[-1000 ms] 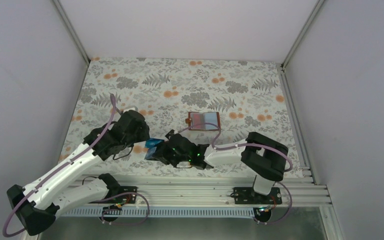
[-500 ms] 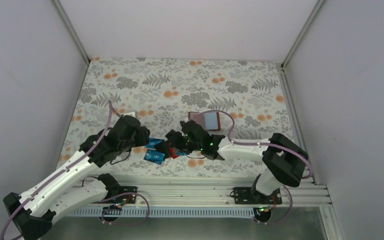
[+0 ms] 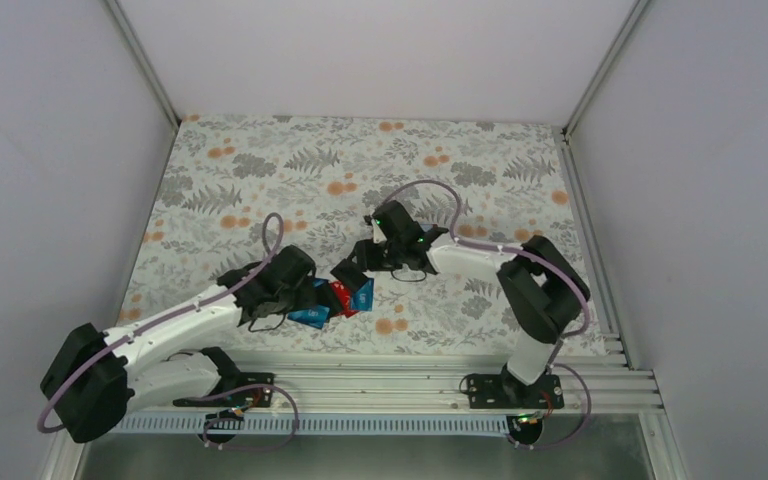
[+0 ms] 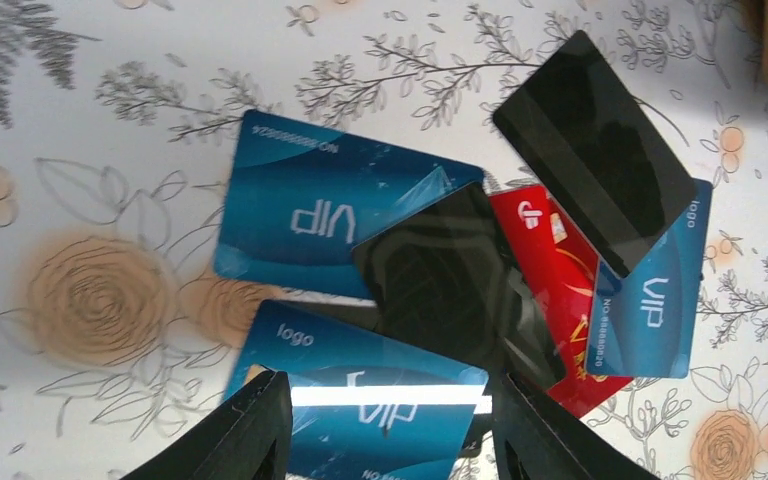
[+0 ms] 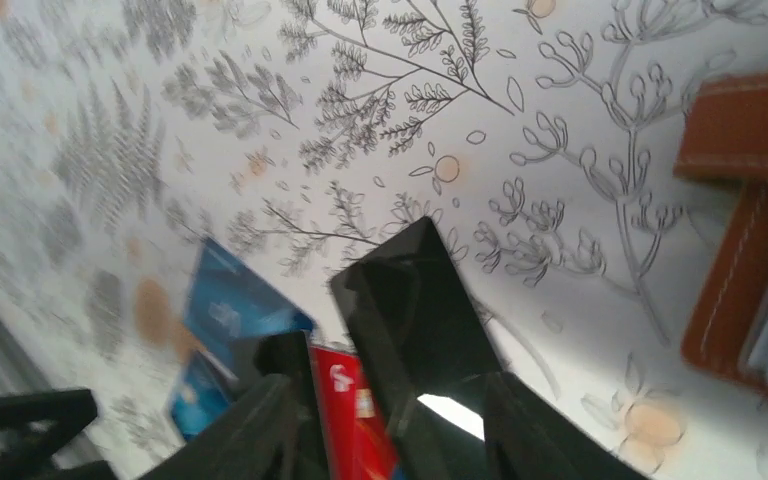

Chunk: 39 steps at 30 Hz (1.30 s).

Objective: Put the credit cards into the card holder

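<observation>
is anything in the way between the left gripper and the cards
Nothing visible. The left gripper hangs open right above the credit cards, with the nearest blue card in line between its fingers. The cards only overlap one another.

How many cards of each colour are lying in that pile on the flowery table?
Blue cards: 3
Black cards: 3
Red cards: 1
Total: 7 cards in view
</observation>
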Available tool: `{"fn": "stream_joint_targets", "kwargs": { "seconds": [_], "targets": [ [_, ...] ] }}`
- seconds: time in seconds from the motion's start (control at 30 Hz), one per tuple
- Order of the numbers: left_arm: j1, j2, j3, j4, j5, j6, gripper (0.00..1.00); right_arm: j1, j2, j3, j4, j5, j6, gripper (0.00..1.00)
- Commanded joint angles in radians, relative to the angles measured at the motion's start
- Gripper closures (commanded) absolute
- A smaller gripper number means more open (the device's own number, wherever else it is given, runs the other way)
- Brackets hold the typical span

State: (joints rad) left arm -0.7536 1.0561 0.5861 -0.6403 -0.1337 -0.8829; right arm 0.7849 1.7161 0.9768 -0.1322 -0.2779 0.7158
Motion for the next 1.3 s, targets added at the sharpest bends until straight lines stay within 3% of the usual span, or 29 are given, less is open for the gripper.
{"fn": "stream_joint_targets", "kwargs": {
  "seconds": [0.0, 0.27, 0.47, 1.0, 1.27],
  "targets": [
    [-0.011, 0.039, -0.003, 0.123, 0.006, 0.019, 0.48, -0.020, 0.099, 0.110, -0.121, -0.042, -0.237, 0.46],
    [0.037, 0.217, 0.114, 0.161, -0.025, 0.109, 0.48, -0.019, 0.245, 0.228, -0.222, -0.028, -0.402, 0.41],
    [0.091, 0.291, 0.137, 0.228, 0.029, 0.203, 0.48, -0.001, 0.219, 0.117, -0.234, -0.111, -0.508, 0.41],
    [0.092, 0.344, 0.116, 0.387, 0.138, 0.340, 0.49, 0.175, 0.186, -0.118, -0.158, -0.118, -0.418, 0.48],
    [0.072, 0.334, 0.048, 0.439, 0.257, 0.360, 0.51, 0.231, 0.052, -0.237, -0.092, -0.217, -0.342, 0.49]
  ]
}}
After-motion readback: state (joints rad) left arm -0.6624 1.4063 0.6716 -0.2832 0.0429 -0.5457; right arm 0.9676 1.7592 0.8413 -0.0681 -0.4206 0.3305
